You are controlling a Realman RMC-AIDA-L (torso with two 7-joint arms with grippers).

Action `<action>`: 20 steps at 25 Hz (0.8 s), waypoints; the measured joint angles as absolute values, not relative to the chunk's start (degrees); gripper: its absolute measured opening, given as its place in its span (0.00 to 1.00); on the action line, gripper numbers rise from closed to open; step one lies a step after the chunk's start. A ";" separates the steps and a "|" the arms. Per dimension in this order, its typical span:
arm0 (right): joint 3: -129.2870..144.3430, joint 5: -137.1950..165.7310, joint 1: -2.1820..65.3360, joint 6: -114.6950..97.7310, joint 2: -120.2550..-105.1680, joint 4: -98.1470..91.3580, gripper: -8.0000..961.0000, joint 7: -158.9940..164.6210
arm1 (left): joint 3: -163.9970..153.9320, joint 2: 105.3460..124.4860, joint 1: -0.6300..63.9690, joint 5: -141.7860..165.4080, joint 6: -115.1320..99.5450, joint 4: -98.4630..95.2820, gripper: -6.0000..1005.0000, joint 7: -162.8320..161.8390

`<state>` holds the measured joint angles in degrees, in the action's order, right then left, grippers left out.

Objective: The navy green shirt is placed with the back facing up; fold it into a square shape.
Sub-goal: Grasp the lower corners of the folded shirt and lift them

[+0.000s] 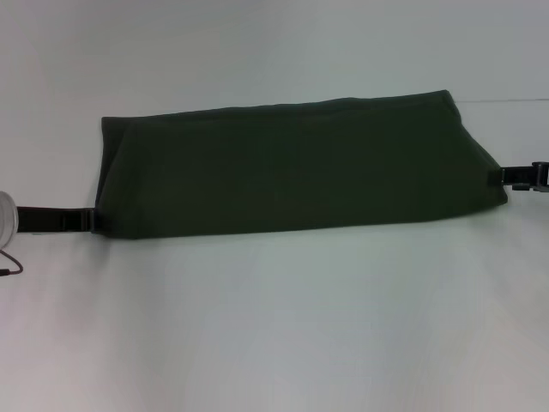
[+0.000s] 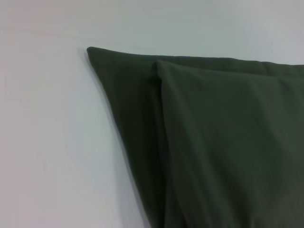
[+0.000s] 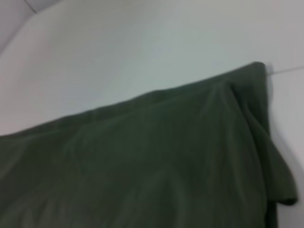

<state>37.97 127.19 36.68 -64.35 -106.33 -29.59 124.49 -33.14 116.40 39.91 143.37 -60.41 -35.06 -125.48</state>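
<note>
Head view: the navy green shirt [image 1: 296, 167] lies across the white table [image 1: 274, 335] as a long band running left to right, plain side up, already folded lengthwise. The left gripper [image 1: 86, 220] sits at the band's near left corner and the right gripper [image 1: 508, 176] at its right end — each is touching the cloth edge, but whether the fingers are clamped on the fabric or merely beside it I cannot tell.

Left wrist view: the shirt's left end shows a doubled layer, one panel lying over another with a clear fold edge [image 2: 159, 95], and the far corner comes to a point on the table.

Right wrist view: the right end is less tidy — a small flap [image 3: 280, 185] hangs loose off the side.

The step in hand looks like bringing the ends together crosswise. Done well, both corners should rise evenly, layers kept together, edges aligned before release.
</note>
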 joint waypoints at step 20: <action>39.44 135.52 39.81 -60.03 -106.79 -29.42 0.64 130.51 | -33.89 116.30 39.90 143.36 -61.38 -35.24 0.01 -125.06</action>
